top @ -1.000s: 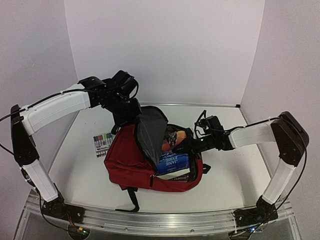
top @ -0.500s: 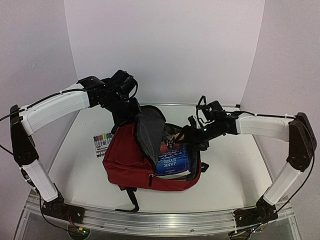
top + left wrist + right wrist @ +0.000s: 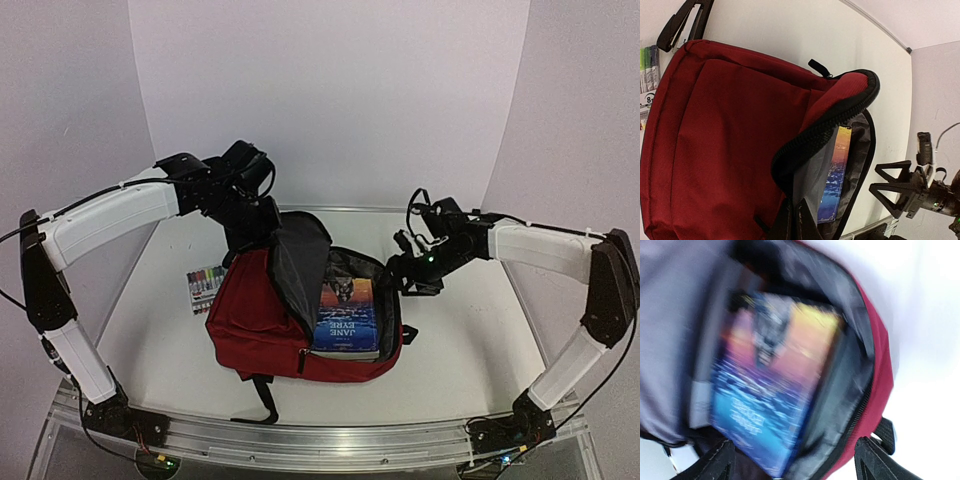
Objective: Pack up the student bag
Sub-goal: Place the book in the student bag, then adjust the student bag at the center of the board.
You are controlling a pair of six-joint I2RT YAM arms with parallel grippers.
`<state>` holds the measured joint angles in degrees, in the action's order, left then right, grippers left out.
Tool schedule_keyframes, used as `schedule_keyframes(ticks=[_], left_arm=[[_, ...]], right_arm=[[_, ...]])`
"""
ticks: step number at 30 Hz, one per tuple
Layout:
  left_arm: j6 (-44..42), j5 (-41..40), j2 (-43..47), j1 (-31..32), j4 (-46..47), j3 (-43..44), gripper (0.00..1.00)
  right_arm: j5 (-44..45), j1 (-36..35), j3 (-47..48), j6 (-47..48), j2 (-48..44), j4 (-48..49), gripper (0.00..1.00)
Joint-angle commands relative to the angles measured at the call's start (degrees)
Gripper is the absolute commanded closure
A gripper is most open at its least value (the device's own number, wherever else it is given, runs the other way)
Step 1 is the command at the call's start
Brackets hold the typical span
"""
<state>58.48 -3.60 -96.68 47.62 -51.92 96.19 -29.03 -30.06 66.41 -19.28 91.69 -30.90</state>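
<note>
Now at middle of bench (image 3: 455,365): backpack (image 3: 250,322), flap pinched up by L pincer (image 3: 260,235) to hold mouth open w/ book (image 3: 346,315) inside. R pincer (image 3: 397,275) spread, empty, just beside R rim. Markers (image 3: 205,286) not yet packed.

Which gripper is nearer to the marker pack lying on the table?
Left. The left gripper, shut on the student bag's raised flap, is just behind and right of the marker pack. The right gripper hangs open beyond the bag's opposite side.
</note>
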Motion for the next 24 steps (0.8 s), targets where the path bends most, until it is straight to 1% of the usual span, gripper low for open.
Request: schedule_keyframes(ticks=[1, 4, 7, 8, 10, 11, 12, 15, 16, 17, 19, 21, 23, 24], left_arm=[[-0.1, -0.4, 3.1, -0.3, 1.4, -1.7, 1.00], [0.7, -0.3, 3.8, -0.3, 2.0, -3.6, 1.00], [1.2, -0.3, 4.3, -0.3, 3.2, -5.4, 1.00], [1.3, -0.2, 4.3, -0.3, 3.3, -5.6, 1.00], [1.2, -0.1, 4.2, -0.3, 3.6, -6.2, 1.00], [1.1, 0.0, 4.0, -0.4, 3.8, -6.3, 1.00], [0.8, 0.5, 3.8, -0.3, 4.3, -6.5, 1.00], [-0.8, 1.9, 2.3, -0.3, 4.8, -5.7, 1.00], [-1.5, 2.5, 1.5, -0.2, 4.5, -5.1, 1.00], [-2.2, 2.8, 1.0, -0.2, 4.2, -4.4, 1.00], [-3.9, 3.7, -0.3, -0.2, 5.1, -3.2, 1.00], [-6.2, 6.6, -2.4, -0.1, 6.9, -1.5, 1.00], [-9.6, 9.3, -6.0, 0.3, 7.5, 2.1, 1.00], [-11.9, 10.4, -8.4, 0.8, 6.8, 5.2, 1.00]], right_arm=[[-1.4, 0.1, -0.8, 2.8, 2.9, -2.9, 0.21], [-4.4, 0.2, -0.5, 2.6, 4.5, -2.9, 0.27], [-5.5, 1.0, -0.2, 1.5, 7.7, -2.8, 0.30], [-6.8, 1.9, 0.1, 1.3, 8.7, -2.8, 0.36], [-9.5, 3.6, 1.1, 1.1, 10.4, -3.0, 0.53], [-10.6, 4.2, 1.6, 1.2, 11.0, -3.2, 0.58], [-11.8, 4.6, 1.9, 1.3, 11.3, -3.5, 0.66], [-15.8, 6.2, 3.0, 1.7, 11.0, -4.1, 0.93], [-16.8, 7.5, 3.7, 1.6, 9.7, -4.2, 0.98], [-17.4, 8.7, 4.2, 1.7, 8.2, -4.2, 1.00], [-19.7, 10.5, 5.1, 2.4, 4.3, -4.3, 1.00], [-22.6, 10.9, 5.9, 2.5, 0.3, -4.2, 1.00], [-25.0, 10.9, 6.3, 1.8, -3.1, -4.1, 1.00], [-25.3, 10.9, 6.0, 1.4, -4.5, -4.0, 1.00]])
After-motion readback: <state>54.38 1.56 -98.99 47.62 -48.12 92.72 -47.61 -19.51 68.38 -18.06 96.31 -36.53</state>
